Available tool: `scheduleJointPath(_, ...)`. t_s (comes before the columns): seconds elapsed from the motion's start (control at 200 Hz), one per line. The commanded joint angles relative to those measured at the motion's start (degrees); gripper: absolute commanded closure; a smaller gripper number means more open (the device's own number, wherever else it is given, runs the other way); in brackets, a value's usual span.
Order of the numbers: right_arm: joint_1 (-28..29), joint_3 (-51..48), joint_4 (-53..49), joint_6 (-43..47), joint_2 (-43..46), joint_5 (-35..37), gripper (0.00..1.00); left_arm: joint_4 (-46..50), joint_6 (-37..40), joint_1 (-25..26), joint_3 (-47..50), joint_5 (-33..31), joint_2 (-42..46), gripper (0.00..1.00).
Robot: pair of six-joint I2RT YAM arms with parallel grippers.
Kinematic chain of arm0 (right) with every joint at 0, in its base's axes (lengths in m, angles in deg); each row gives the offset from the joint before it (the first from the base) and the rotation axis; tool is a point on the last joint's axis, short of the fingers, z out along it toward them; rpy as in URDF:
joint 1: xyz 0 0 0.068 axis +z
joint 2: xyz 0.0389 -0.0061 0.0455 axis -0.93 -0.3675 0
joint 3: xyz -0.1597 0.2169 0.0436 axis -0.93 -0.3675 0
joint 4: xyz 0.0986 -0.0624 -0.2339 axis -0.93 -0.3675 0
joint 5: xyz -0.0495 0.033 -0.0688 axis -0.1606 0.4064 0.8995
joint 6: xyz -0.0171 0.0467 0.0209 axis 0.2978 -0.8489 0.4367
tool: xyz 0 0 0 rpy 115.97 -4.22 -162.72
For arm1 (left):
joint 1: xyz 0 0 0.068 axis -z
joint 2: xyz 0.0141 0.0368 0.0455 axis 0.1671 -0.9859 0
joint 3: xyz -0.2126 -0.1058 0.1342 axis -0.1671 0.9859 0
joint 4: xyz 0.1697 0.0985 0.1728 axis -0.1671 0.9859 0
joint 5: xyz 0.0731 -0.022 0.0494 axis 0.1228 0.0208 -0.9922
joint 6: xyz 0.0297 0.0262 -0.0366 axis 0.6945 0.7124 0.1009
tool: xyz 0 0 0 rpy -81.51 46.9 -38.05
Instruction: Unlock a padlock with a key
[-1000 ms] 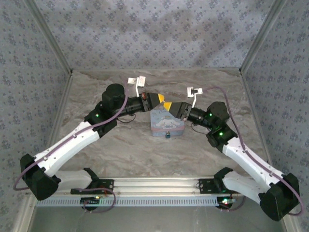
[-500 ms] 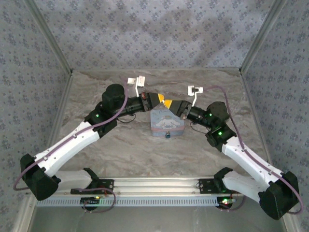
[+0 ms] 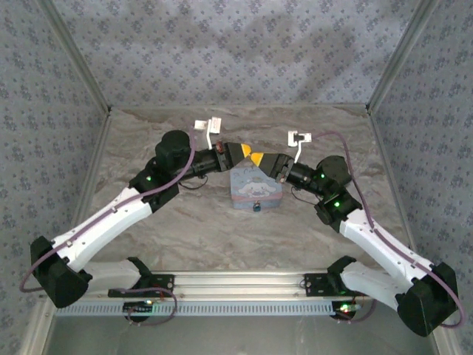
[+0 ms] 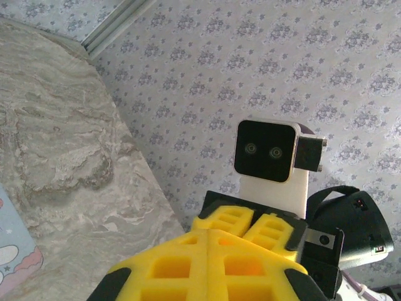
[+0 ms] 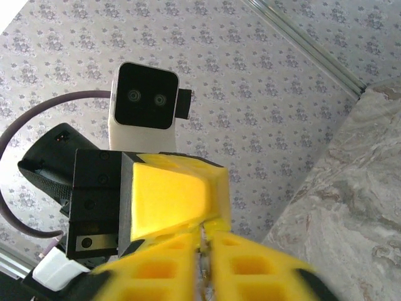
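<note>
- the left tool is clenched: in its own wrist view the yellow fingers sit pressed flat together along one seam, and i can't tell whether anything thin is pinched in there.
- the right tool comes at it from the other side. its two yellow fingers stand very close with a thin slit between them, and i can't tell from here whether it is clamped or released.
- the two tools meet tip to tip, raised off the surface (touching or just short of it, too small from above to say).
- each wrist camera looks straight at the other arm's white camera block.
- right below the meeting point lies a pale blue cartoon tin, flat on the surface, one corner of it showing at the lower left of the left wrist view.
- the padlock is a tiny dark lump right at the middle of the tin's near edge, low down and apart from both tools.
- the surface is grey and marbled, closed in by patterned walls, with a metal rail along the near edge between the arm bases.
</note>
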State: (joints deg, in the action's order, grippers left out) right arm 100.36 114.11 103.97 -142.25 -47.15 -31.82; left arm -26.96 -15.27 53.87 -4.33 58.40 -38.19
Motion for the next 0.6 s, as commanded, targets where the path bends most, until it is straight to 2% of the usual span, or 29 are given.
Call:
scheduleJointPath(0.0,0.7,0.0,3.3,-0.1,1.3,1.0,0.64,-2.3,-1.0,-0.1,0.6,-1.7,1.4,1.0)
scheduleJointPath(0.21,2.5,-0.5,4.7,0.3,1.8,3.9,0.64,-5.3,-3.2,-0.1,3.0,-4.2,2.4,1.0)
scheduleJointPath(0.295,3.2,-0.5,3.7,1.2,1.5,5.2,0.56,-6.7,-4.1,-0.1,3.7,-4.1,2.5,1.0)
scheduleJointPath(0.37,3.4,-1.1,3.9,1.5,1.5,6.6,0.52,-7.3,-4.6,-0.1,3.7,-3.9,2.5,1.0)
scheduleJointPath(0.595,3.8,-1.4,4.0,2.0,1.2,7.7,0.58,-8.0,-5.3,0.0,4.2,-4.8,3.3,1.0)
